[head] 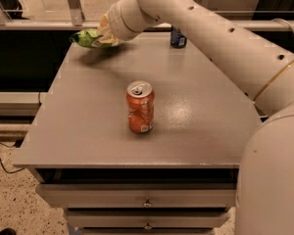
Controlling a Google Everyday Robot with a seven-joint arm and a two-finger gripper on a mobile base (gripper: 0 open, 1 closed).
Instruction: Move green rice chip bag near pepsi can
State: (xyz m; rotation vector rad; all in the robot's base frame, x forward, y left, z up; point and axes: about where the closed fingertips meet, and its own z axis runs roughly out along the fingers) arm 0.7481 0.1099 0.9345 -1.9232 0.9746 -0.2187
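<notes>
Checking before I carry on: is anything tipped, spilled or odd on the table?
Nothing stands out. The orange can stands upright mid-table. The pepsi can is upright at the far edge, partly behind the arm. The gripper is at the bag, at the far-left corner.

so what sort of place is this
Likely a lab or office area: a grey drawer cabinet as table, a cable trails over speckled floor, and the gripper is at the green rice chip bag, far left corner.
</notes>
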